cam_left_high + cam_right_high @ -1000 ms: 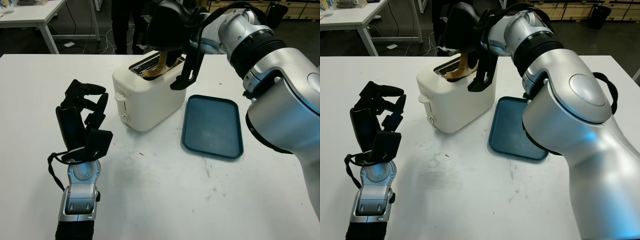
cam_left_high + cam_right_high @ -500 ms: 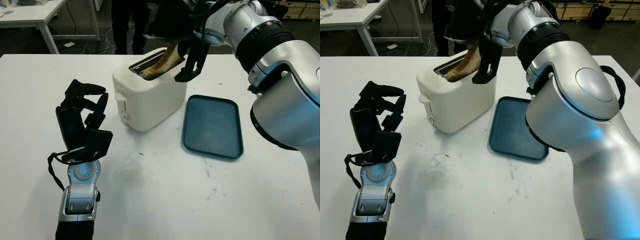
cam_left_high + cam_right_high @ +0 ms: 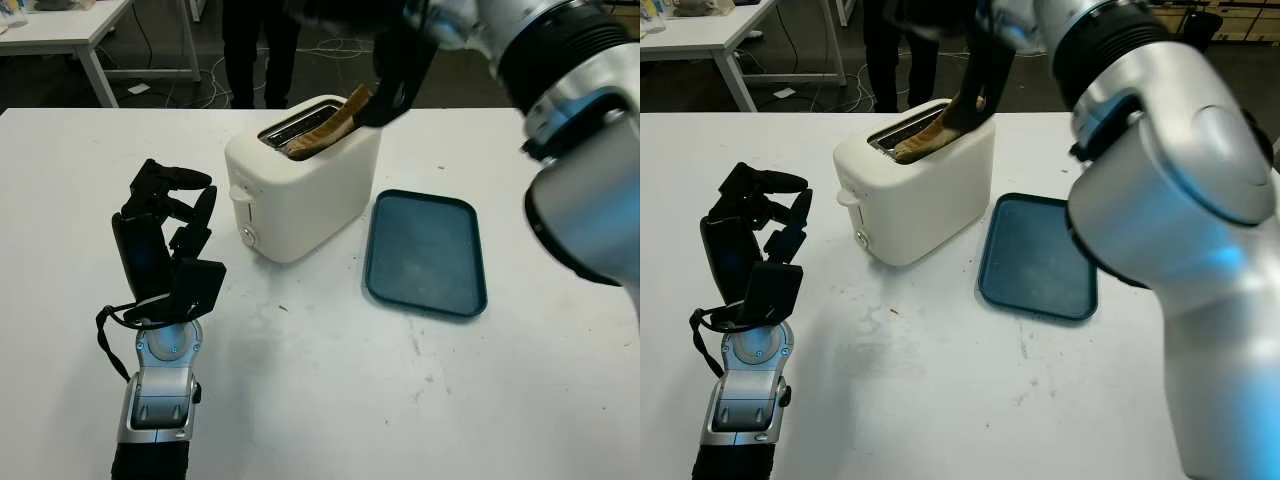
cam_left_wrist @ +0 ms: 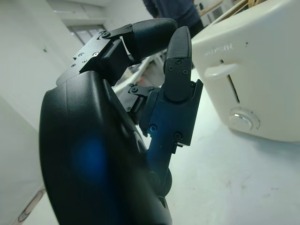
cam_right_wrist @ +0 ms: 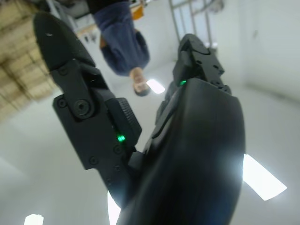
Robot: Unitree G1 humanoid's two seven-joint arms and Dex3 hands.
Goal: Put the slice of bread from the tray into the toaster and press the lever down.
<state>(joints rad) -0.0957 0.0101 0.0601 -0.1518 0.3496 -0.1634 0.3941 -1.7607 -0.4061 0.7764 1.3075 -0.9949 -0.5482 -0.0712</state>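
Our right hand [image 3: 395, 75] has lifted away, open, leaving the tan bread slice [image 3: 322, 122] leaning in the toaster [image 3: 300, 180] at twelve o'clock; our left hand [image 3: 165, 240] stays curled, empty.

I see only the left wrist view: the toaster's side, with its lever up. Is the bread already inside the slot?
Observer: Partly. The slice of bread leans in the slot of the toaster, with its upper end sticking out.
Operator: Where is the right hand?
Observer: The right hand is above the toaster's far end, close to the bread's upper end.
Operator: And the tray?
Observer: The tray lies on the table beside the toaster, on the right arm's side.
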